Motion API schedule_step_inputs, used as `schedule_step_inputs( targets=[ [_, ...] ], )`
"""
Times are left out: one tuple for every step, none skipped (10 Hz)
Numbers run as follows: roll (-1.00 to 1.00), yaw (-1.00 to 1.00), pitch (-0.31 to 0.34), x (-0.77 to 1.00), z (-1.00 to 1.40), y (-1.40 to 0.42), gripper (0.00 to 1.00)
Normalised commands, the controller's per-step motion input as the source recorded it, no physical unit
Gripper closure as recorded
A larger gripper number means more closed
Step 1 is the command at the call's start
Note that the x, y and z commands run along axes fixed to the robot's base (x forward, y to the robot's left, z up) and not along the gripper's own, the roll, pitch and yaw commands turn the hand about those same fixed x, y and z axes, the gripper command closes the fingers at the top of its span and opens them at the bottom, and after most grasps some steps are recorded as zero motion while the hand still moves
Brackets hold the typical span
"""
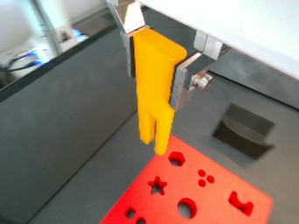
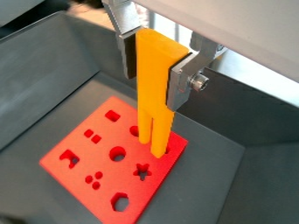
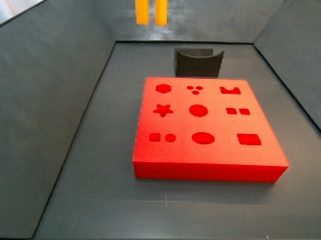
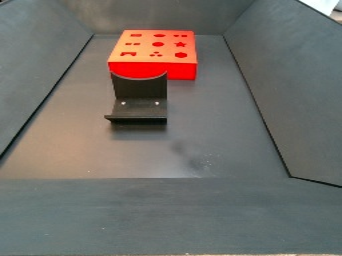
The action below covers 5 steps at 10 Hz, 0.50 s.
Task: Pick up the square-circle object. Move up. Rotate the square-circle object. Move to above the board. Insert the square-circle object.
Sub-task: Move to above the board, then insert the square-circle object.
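My gripper [image 1: 155, 79] is shut on the square-circle object [image 1: 156, 101], a long orange-yellow peg of two joined bars. It hangs upright between the silver fingers [image 1: 183, 84], forked end down. Both wrist views show the hold, and the peg [image 2: 156, 105] sits high above the floor. The board [image 2: 107, 178] is a flat red block with a grid of shape holes, lying below. In a wrist view the peg's lower end appears over the board's edge. A side view shows only the peg's tips [image 3: 150, 10] at the top, behind the board [image 3: 207, 167]. The gripper is out of view in both side views.
The fixture [image 3: 197, 62], a dark L-shaped bracket, stands on the floor just beyond the board's far edge. It also shows in a wrist view [image 1: 243, 131] and a side view [image 4: 138, 103], near the board [image 4: 151, 70]. Dark sloping walls enclose the floor.
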Motion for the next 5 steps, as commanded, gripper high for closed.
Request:
schedule_step_inputs(
  targets=[
    [0.08,0.44,0.207,0.09,0.02,-0.05,1.0],
    [0.08,0.27,0.164,0.08,0.02,-0.04,1.0],
    [0.0,0.07,-0.103,0.25,-0.55,-0.41,1.0],
    [0.0,0.1,-0.163,0.16,-0.69,-0.4,1.0],
    [0.07,0.12,-0.166,0.11,-0.87,-0.41,1.0]
  ],
)
